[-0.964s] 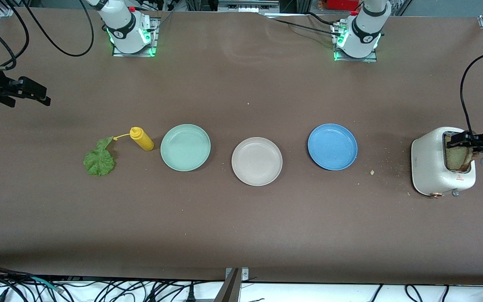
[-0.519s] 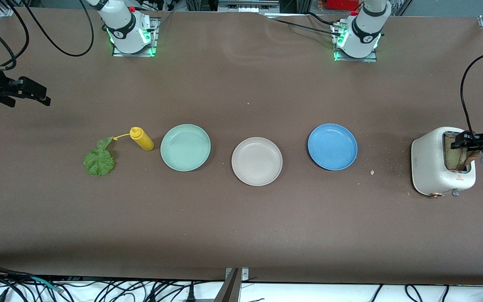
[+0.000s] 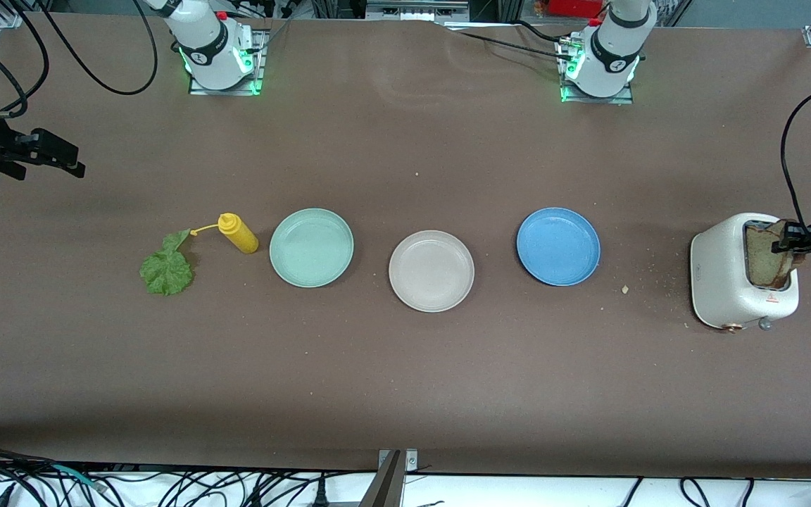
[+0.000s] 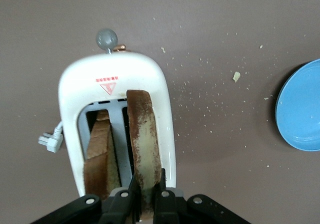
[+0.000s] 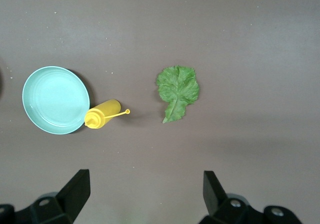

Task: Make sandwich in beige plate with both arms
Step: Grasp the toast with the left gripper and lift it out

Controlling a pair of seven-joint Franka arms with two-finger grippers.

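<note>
A bread slice [image 4: 143, 149] standing in the toaster [image 3: 736, 274], at the tabletop's left-arm end, is pinched by the left gripper [image 4: 145, 196]. It could crumble or snag if lifted crookedly. The beige plate [image 3: 431, 271] lies mid-tabletop, bare. The right gripper [image 5: 145, 186] is held wide open high over bare table, off to one side of the lettuce leaf [image 5: 177, 90], waiting.

High front camera; wrist cameras look downward.

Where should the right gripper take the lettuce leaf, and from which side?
Likely from straight above. The lettuce leaf lies flat on the table beside the yellow squeeze bottle, so there is no side edge to catch. Pinch across the narrow stem end, which tapers toward the bottle's tip; the broad crinkled blade is wider. The right gripper hangs open over the table near the leaf.
</note>
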